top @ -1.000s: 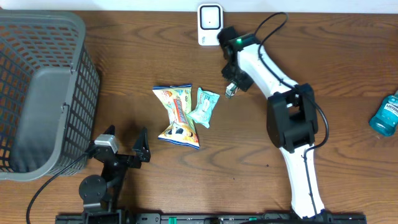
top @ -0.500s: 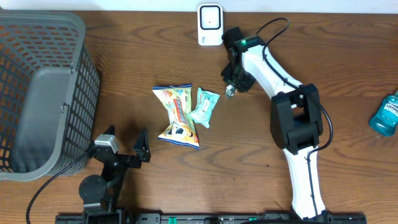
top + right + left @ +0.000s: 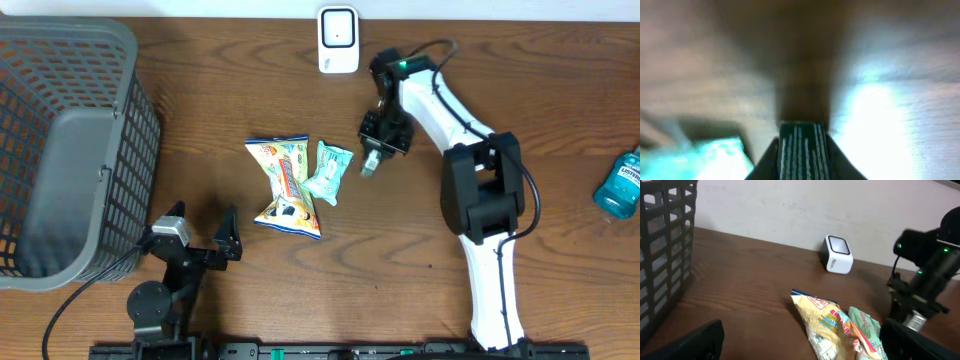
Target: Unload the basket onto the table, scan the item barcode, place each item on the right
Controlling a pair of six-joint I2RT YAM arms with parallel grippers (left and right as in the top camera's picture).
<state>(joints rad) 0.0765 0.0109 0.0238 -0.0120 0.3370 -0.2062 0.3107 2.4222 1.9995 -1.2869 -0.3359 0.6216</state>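
Now right gripper (image 3: 369,163) nearer packet (image 3: 329,172) (teal one)

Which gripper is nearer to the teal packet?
Right. The right gripper is just beside the teal packet; the left gripper is far off, past the yellow snack bag.

Basket (image 3: 60,150) at left edge of bench (image 3: 200,90), scanner (image 3: 338,40) far edge, bottle (image 3: 622,185) right edge; mid-bench, smaller packet (image 3: 328,172) touching right of larger packet (image 3: 285,185).

Right gripper (image 3: 368,163) shifted toward near edge — jaws seemingly narrower (blurry).
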